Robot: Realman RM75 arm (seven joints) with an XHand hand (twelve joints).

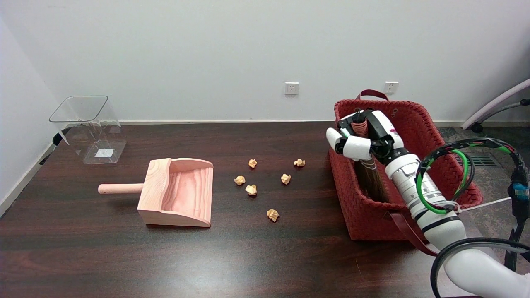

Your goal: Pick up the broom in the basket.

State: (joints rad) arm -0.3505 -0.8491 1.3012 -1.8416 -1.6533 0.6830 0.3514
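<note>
While fingers of right hand wrap broom handle in basket, no legible writing.

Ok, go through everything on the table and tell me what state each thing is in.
Right hand: fingers wrapped around the broom handle.
Broom: upright, bristles down in the basket.
Basket: on the table.
Dustpan: flat, empty.
Clear bin: upright.
Paper scraps: scattered, unswept.
</note>
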